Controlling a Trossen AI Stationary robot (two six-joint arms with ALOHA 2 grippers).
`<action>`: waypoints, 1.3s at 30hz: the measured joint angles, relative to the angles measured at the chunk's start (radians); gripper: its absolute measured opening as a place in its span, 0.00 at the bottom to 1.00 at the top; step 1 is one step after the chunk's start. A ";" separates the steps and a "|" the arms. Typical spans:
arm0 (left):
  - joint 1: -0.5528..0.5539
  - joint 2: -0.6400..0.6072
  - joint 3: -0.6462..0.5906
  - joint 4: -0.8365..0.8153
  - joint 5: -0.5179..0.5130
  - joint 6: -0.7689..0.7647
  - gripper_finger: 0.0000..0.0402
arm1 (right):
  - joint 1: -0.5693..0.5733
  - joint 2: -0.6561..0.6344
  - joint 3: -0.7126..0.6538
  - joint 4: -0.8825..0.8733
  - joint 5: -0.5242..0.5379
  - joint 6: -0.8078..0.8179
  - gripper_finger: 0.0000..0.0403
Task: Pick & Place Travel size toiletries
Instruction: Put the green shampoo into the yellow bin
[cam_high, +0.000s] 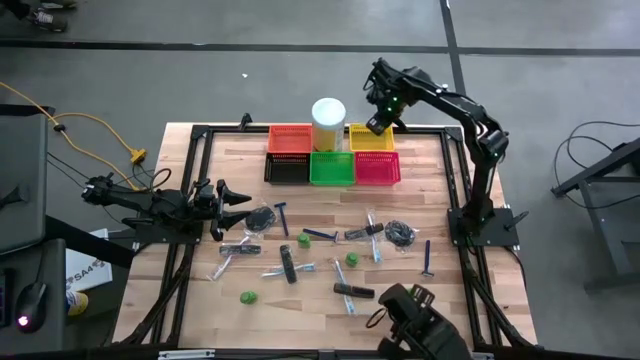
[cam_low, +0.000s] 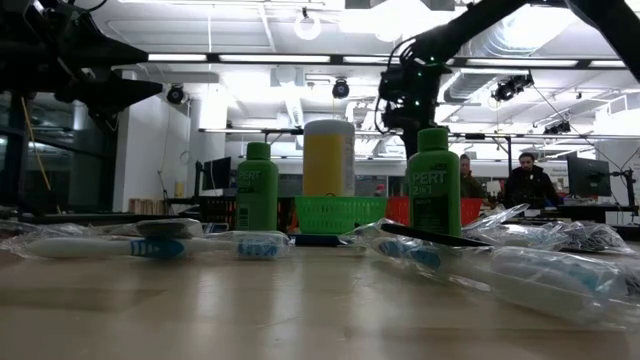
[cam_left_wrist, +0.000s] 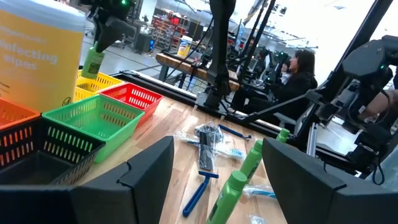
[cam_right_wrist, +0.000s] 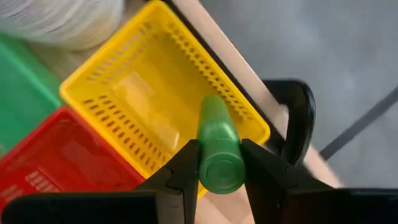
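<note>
My right gripper (cam_high: 378, 124) hovers over the yellow basket (cam_high: 372, 140) at the table's far edge, shut on a small green bottle (cam_right_wrist: 217, 140). In the left wrist view that bottle (cam_left_wrist: 92, 61) hangs over the yellow basket (cam_left_wrist: 99, 84). My left gripper (cam_high: 240, 195) waits open above the table's left side. Toiletries lie scattered on the wood: upright green bottles (cam_high: 352, 260), blue razors (cam_high: 283, 216), black sticks (cam_high: 288, 266), wrapped toothbrushes (cam_high: 374, 238) and dark coiled bundles (cam_high: 401, 233). My right gripper pinches the green bottle between its two fingers at the bottle's upper end (cam_right_wrist: 221, 169), coming from above and pointing down. The bottle is lifted clear and hangs below the fingers, its lower end over the yellow basket's inside.
Orange (cam_high: 290, 138), black (cam_high: 287, 168), green (cam_high: 332, 168) and red (cam_high: 377, 168) baskets stand beside the yellow one, with a tall white cylinder (cam_high: 328, 122) between orange and yellow. A black frame (cam_high: 455, 180) borders the table. People sit behind the table (cam_low: 525, 185).
</note>
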 joint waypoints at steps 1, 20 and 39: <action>0.000 0.000 0.000 0.000 0.000 0.000 0.61 | -0.001 0.000 0.000 -0.001 -0.008 -0.033 0.23; 0.000 0.000 0.000 0.000 -0.002 0.000 0.61 | -0.003 0.025 -0.040 0.043 -0.028 -0.494 0.23; 0.000 0.000 0.000 0.000 0.002 0.000 0.61 | -0.029 0.051 -0.102 0.068 0.000 -0.556 0.25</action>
